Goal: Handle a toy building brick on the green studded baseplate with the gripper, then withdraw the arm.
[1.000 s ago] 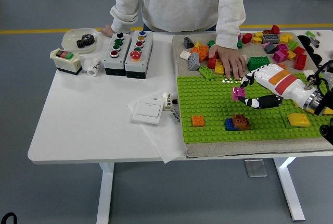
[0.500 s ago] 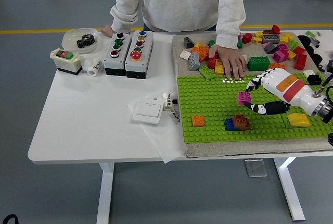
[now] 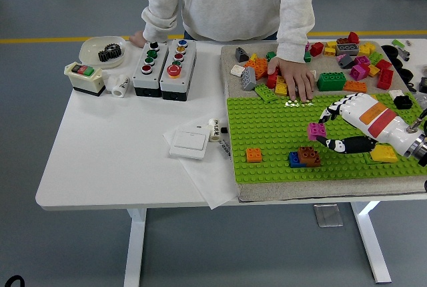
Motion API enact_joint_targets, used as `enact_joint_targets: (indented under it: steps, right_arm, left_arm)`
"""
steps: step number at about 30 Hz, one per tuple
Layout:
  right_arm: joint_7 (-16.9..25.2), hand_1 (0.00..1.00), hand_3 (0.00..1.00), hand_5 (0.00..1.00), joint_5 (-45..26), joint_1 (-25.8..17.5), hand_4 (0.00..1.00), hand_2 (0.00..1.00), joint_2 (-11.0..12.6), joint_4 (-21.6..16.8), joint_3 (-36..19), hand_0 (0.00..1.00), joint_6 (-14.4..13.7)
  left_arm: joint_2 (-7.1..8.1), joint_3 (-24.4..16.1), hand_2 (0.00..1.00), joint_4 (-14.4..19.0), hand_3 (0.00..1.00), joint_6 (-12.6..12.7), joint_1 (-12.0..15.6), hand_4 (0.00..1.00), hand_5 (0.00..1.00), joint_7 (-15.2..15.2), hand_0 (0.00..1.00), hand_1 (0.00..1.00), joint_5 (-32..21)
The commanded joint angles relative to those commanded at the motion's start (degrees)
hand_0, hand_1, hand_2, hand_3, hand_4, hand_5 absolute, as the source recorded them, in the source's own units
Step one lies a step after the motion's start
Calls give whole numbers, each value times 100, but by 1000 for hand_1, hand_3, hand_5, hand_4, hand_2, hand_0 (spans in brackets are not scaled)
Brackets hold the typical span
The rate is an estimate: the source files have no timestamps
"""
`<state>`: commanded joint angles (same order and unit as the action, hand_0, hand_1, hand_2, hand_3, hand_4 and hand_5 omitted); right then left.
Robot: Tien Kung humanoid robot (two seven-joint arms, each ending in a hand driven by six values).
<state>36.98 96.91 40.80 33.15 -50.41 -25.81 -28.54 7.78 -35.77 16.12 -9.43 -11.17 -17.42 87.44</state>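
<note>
The green studded baseplate (image 3: 273, 127) lies on a grey mat at the table's right side. My right hand (image 3: 321, 129), white with an orange stripe, reaches in from the right and is shut on a magenta brick (image 3: 315, 130), held just over the plate's middle. Just below it, a brown-and-blue brick stack (image 3: 305, 157) sits on the plate. An orange brick (image 3: 253, 155) is further left and a yellow brick (image 3: 383, 153) lies under my wrist. My left arm is out of sight.
A person stands at the far side, one hand (image 3: 295, 77) pressed on the loose brick pile (image 3: 353, 57) at the plate's far edge. To the left are two button boxes (image 3: 163, 60), a white switch (image 3: 189, 143) on paper, and a bowl (image 3: 101, 50).
My right hand has carried the magenta brick right and toward the near edge, level over the plate and closer to the brown-and-blue stack. The person's hand has stayed put.
</note>
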Motion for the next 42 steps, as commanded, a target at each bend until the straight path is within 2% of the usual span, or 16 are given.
enact_joint_targets:
  steps: [5, 10, 24, 42]
  right_arm:
    - [0, 479, 525, 581, 69, -16, 692, 530, 8, -255, 16, 539, 160]
    - [0, 480, 524, 584, 122, 3, 692, 531, 18, -358, 75, 540, 182]
    - [0, 482, 520, 601, 198, 43, 696, 532, -108, 142, 305, 540, -89]
    - [0, 483, 519, 606, 198, 65, 698, 533, -194, 326, 468, 540, -203]
  left_arm:
    - [-1, 23, 743, 3, 596, 2, 4, 660, 597, 8, 734, 737, -24]
    - [1, 30, 741, 3, 596, 0, 1, 659, 598, 9, 735, 737, -38]
    - [-2, 20, 739, 11, 596, -30, 27, 659, 597, 1, 734, 737, -25]
    - [-8, 3, 739, 20, 596, -58, 55, 659, 597, -1, 734, 738, 21]
